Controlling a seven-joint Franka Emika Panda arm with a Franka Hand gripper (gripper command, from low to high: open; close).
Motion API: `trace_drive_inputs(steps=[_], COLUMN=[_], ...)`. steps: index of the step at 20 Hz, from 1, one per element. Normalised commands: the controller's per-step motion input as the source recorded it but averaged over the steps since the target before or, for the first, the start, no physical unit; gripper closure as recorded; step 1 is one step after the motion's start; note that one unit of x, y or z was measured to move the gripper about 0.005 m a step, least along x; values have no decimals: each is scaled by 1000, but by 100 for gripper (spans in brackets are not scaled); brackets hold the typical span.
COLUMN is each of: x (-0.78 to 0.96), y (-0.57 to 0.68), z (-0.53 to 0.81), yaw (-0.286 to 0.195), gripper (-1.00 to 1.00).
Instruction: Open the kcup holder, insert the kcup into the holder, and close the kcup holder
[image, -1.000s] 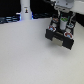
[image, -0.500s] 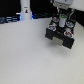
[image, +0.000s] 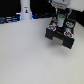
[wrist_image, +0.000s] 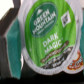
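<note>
The kcup holder (image: 60, 36), a black box with pale plates on its front, stands at the exterior view's upper right. Directly above it hangs my gripper (image: 61, 15), and the kcup (image: 61, 16) shows as a small green-and-white spot between the dark fingers. The wrist view is filled by the kcup (wrist_image: 49, 37), its green lid reading "Green Mountain Dark Magic". A finger shows at that view's left edge. I cannot tell whether the drawer is pulled out.
A tall white bottle-like object (image: 25, 10) stands at the back, toward the exterior view's left, with dark clutter (image: 9, 19) beside it. The white table (image: 30, 57) spreads in front of the holder.
The gripper with the kcup seems slightly higher and further left over the holder than a second ago; otherwise nothing has visibly moved.
</note>
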Motion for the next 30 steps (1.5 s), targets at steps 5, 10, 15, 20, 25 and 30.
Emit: trace_drive_inputs(steps=[5, 10, 15, 20, 25, 30], x=[118, 31, 323, 453, 254, -14], y=[42, -138, -70, 34, 151, 29], z=[0, -54, -10, -28, -120, -314], yaw=[0, -14, -51, -40, -7, 12], gripper=[100, 100, 100, 100, 100, 100])
